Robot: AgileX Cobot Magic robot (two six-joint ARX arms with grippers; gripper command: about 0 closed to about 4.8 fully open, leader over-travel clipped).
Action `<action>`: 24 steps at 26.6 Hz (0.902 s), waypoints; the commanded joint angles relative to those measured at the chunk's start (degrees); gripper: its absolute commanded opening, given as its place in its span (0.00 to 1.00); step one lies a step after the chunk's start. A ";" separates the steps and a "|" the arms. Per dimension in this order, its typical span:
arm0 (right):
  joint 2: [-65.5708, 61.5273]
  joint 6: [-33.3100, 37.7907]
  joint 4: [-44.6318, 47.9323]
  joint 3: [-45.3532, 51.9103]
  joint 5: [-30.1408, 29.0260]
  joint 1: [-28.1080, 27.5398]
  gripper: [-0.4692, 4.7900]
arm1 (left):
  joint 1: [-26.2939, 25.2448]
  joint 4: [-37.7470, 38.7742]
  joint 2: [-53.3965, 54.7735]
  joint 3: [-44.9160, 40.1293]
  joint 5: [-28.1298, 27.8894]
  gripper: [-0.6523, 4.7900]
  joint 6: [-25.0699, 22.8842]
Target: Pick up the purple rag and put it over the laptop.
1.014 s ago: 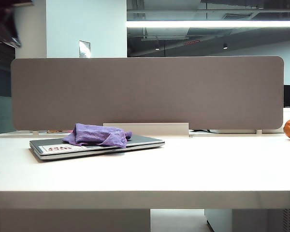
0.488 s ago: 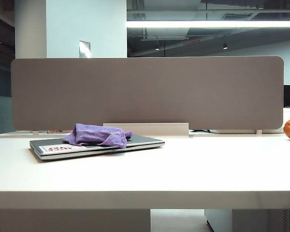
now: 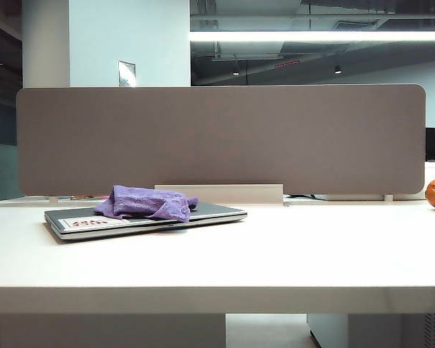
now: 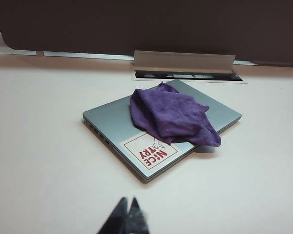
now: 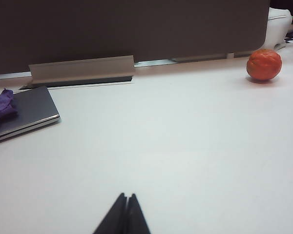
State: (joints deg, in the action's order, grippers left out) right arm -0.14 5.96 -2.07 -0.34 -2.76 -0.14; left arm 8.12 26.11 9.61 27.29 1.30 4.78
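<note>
Fingers: left gripper (image 4: pixel 127 214) and right gripper (image 5: pixel 122 214) both clenched, empty.
Rag: purple rag (image 3: pixel 148 202) bunched on laptop (image 3: pixel 210 212), left of frame.
Advice: leave it; task looks done.

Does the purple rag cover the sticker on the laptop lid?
No: in the left wrist view the purple rag lies crumpled beside the white sticker, which shows bare on the laptop.

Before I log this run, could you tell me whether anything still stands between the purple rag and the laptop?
Nothing visible does: the purple rag already lies bunched on the closed laptop, beside its sticker. Both hands, left and right, are shut and off it.
</note>
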 commanded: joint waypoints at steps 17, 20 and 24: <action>0.09 -0.15 0.59 0.20 0.13 0.02 0.13 | -0.02 -1.95 -0.92 -3.13 -2.93 0.11 -0.26; 0.09 -0.17 0.59 0.17 0.13 0.02 0.13 | -0.42 -9.90 -1.79 -8.94 -2.91 0.11 -0.11; 0.09 -0.15 0.59 0.20 0.13 0.02 0.13 | -3.06 -16.28 -3.52 -14.58 -1.88 0.11 0.87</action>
State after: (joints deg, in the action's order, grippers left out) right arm -0.14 5.96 -2.09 -0.34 -2.76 -0.14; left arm 6.00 13.34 6.59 13.61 -1.39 5.02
